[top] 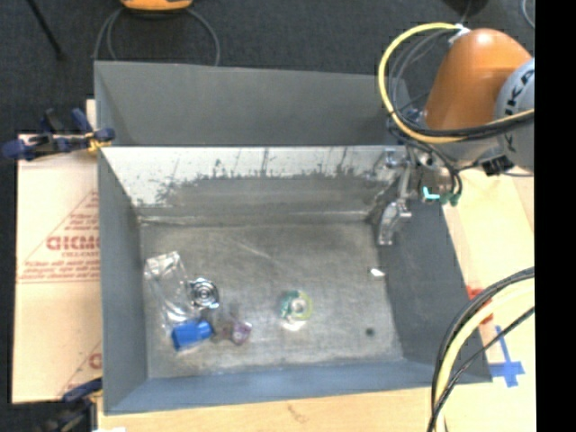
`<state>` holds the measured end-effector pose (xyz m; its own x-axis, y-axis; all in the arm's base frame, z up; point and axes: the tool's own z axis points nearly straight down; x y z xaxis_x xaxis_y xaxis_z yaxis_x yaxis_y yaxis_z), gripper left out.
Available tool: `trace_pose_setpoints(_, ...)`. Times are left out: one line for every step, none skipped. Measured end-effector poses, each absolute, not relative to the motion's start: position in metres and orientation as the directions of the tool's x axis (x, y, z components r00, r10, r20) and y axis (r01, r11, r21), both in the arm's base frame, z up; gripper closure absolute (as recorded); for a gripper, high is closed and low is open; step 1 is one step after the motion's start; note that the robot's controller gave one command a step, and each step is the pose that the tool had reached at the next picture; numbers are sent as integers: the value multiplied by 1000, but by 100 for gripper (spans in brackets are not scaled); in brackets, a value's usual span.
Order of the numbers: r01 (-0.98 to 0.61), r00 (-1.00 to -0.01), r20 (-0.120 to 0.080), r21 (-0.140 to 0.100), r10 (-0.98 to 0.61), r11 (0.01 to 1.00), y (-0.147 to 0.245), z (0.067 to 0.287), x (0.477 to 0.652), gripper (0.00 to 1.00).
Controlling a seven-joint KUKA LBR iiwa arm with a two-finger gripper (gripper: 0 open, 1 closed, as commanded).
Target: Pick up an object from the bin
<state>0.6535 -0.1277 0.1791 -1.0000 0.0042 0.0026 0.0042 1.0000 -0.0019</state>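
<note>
Currently: gripper (393, 216) hanging at 2 o'clock in the bin (270, 106), close to the back right corner.
Jaws apart or together: I cannot tell from this view. Nearest to me, toward 6 o'clock, a small white scrap (379, 273) lies on the floor. Farther off, toward 7 o'clock, a round clear-and-green piece (294, 306) lies alone. Farthest, at 8 o'clock of the floor, a loose cluster: purple bit (239, 332), blue cap (191, 334) just beside it, shiny metal round part (202, 292) at their 12 o'clock, crumpled clear plastic (164, 270) at the cluster's 11 o'clock. All well apart from me.
</note>
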Motion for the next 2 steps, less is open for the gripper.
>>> trace_pose_setpoints(88,-996,2,4,88,996,-17,76,636,0)
trace_pose_setpoints(55,-998,-8,4,55,998,62,100,647,0)
